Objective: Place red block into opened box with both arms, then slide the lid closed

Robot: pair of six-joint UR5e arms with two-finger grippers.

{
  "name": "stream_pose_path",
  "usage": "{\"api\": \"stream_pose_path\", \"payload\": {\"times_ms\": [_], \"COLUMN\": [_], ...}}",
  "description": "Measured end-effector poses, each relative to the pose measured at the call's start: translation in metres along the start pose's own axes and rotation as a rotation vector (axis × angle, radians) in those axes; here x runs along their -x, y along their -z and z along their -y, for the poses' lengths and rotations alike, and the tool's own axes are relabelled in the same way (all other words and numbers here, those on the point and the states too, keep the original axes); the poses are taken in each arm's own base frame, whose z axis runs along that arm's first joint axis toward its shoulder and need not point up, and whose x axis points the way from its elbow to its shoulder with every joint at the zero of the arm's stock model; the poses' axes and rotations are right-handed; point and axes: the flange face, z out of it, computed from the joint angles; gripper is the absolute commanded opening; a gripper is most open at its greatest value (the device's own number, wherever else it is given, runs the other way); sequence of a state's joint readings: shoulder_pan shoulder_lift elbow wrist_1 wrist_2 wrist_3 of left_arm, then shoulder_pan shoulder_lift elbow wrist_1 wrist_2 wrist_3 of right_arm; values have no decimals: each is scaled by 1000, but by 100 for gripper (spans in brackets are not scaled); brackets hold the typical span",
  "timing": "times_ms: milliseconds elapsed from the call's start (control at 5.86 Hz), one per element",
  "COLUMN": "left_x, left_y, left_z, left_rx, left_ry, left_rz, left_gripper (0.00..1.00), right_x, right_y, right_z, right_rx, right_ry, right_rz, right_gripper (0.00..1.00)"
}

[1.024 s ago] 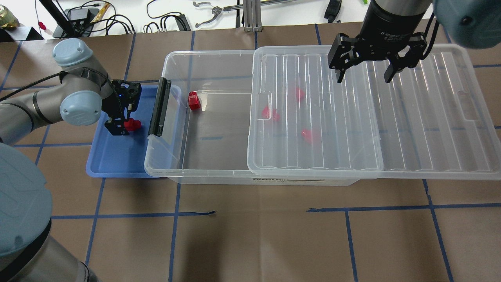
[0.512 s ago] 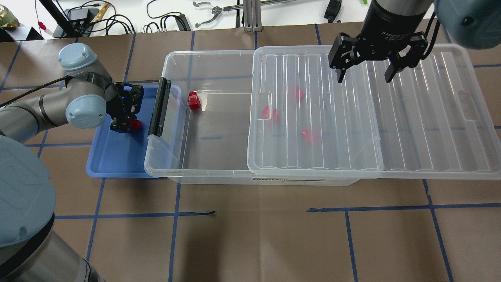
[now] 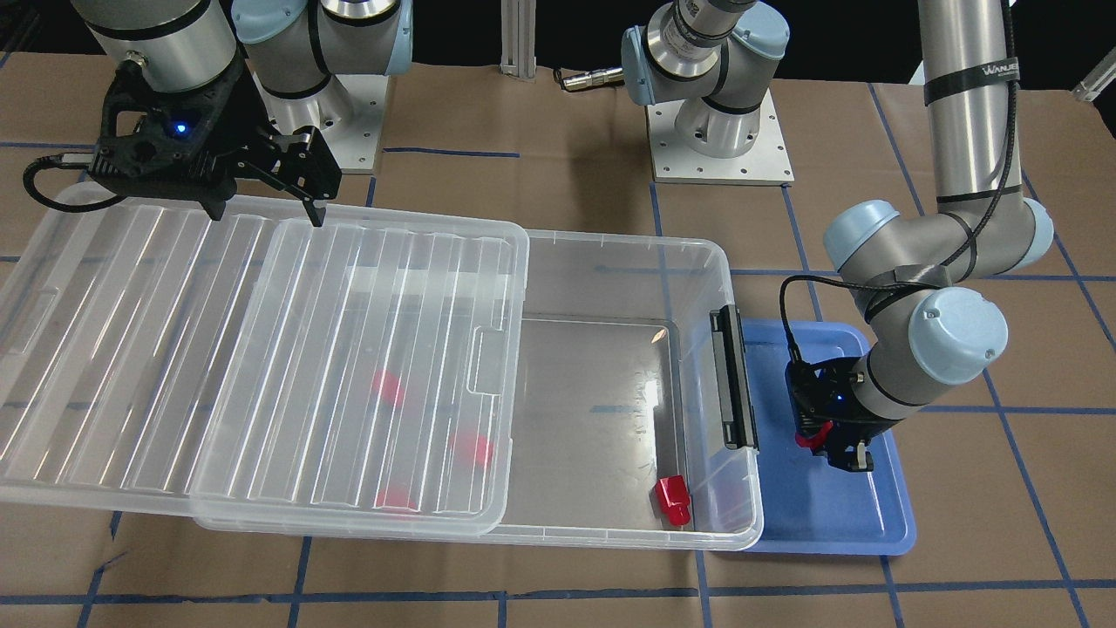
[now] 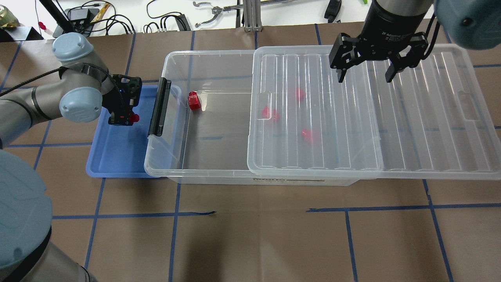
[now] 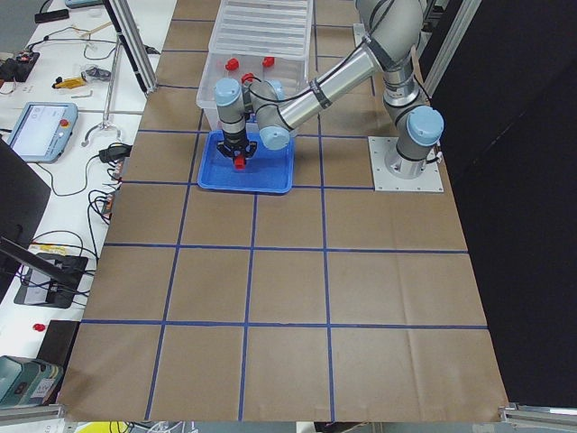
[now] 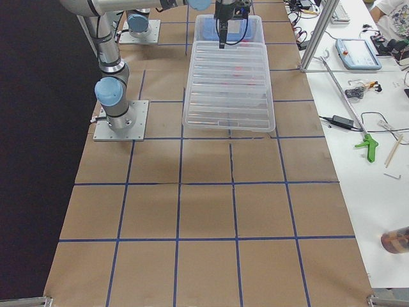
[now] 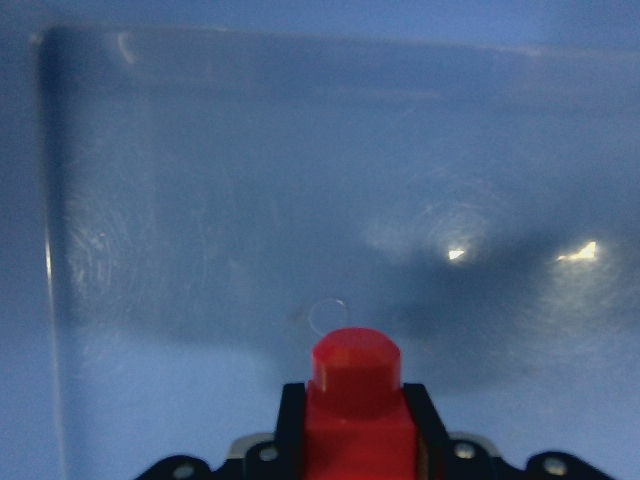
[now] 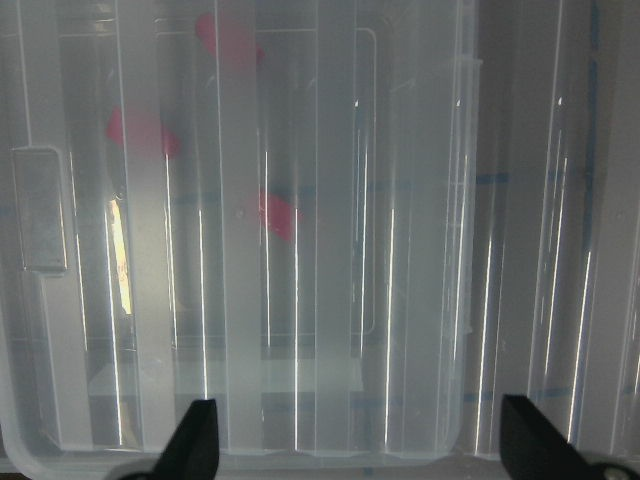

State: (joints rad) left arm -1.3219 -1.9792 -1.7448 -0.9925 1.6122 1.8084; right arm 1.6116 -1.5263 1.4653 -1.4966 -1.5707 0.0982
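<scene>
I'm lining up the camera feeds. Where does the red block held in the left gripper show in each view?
Front-facing: red block, lower right, over the blue tray.
Overhead: left of centre, upper half.
Exterior left: upper left of centre.
Exterior right: not in it.
Left wrist: bottom centre.
Right wrist: not in it.
Shared landmark: the blue tray under it.

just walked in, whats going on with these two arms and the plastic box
The left gripper is shut on a red block over the blue tray, right beside the box. The lid is slid partway off, so the latch end of the box is open. One loose block already lies in the open part, and three more show through the lid. The right gripper hangs open over the lid's far edge.
</scene>
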Motion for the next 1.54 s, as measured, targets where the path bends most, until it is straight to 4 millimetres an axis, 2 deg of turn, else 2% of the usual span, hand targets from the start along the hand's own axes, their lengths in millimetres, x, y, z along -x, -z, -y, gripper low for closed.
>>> {"api": "stream_pose_path", "payload": {"times_ms": [341, 512, 683, 854, 1024, 1366, 1537], "left_x": [-22, -29, -32, -30, -26, -20, -23], "left_y": [81, 123, 155, 167, 166, 138, 118], "left_z": [12, 26, 44, 67, 102, 198, 229], "left_rx": [-9, -11, -11, -12, -13, -10, -11], "left_ry": [-8, -21, -20, 3, 11, 27, 22], "left_rz": [-10, -18, -24, -23, -13, 35, 33], "left_gripper": [20, 19, 19, 19, 19, 20, 20], "right_x": [0, 0, 0, 0, -1, -1, -1], "right_y": [-1, -1, -2, -2, -2, -2, -3], "right_z": [0, 0, 0, 0, 0, 0, 0], "right_rx": [1, 2, 3, 3, 4, 6, 6], "right_ry": [-1, -1, -1, -1, -1, -1, -1], "right_rz": [0, 0, 0, 0, 0, -1, -1], "right_gripper": [100, 100, 100, 100, 100, 100, 100]}}
